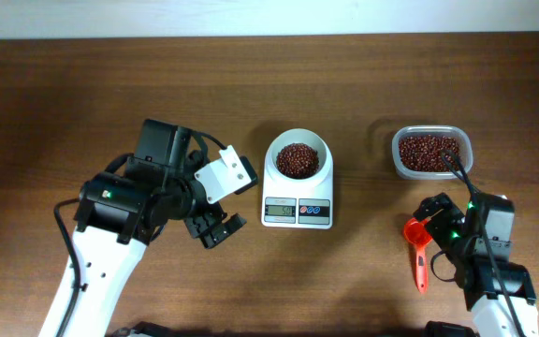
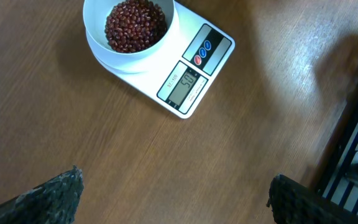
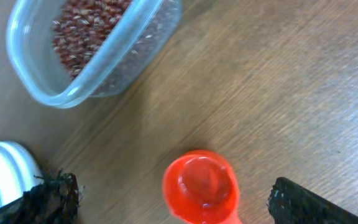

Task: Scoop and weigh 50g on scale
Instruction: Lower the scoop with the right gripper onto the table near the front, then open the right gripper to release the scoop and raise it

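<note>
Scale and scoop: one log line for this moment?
scale: red beans in bowl | red scoop: empty, on table | left gripper: open | right gripper: open, over scoop

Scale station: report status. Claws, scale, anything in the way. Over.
Left claw open, empty. Right claw open, red scoop lying loose on the table below it. Scale bowl holds red beans, display appears to read fifty. Nothing blocking it.

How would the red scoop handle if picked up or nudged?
The scoop looks like moulded plastic: probably stiff and light. Its bowl is empty, so nothing should spill. Lying flat on the table, it may slide or pivot when nudged.
</note>
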Controlling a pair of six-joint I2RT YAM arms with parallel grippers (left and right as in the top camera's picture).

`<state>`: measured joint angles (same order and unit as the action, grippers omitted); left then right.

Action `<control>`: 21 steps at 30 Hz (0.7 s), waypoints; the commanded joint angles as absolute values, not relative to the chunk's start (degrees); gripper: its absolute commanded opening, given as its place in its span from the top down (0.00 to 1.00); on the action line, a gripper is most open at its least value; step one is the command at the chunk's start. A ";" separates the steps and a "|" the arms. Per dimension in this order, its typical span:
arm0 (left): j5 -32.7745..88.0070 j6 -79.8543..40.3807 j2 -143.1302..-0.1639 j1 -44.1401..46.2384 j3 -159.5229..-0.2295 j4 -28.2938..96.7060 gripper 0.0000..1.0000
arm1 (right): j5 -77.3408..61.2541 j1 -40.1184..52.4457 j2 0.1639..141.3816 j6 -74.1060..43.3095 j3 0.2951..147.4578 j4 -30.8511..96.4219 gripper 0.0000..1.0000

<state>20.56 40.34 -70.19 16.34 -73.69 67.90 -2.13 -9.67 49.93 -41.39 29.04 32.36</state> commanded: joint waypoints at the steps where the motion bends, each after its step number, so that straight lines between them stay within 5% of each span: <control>1: 21.37 41.28 -70.17 16.51 -73.97 67.79 0.01 | -13.19 -9.82 49.87 -40.73 33.54 38.74 0.01; 5: 21.37 41.28 -70.17 16.51 -73.97 67.79 0.01 | -26.74 -9.82 50.00 -40.77 33.98 42.72 0.01; 21: 21.37 41.28 -70.17 16.51 -73.97 67.81 0.01 | -19.62 -9.76 56.64 -36.82 33.32 45.21 0.01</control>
<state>20.56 40.34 -70.19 16.34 -73.69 67.90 -21.50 -9.67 56.95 -38.30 32.75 46.00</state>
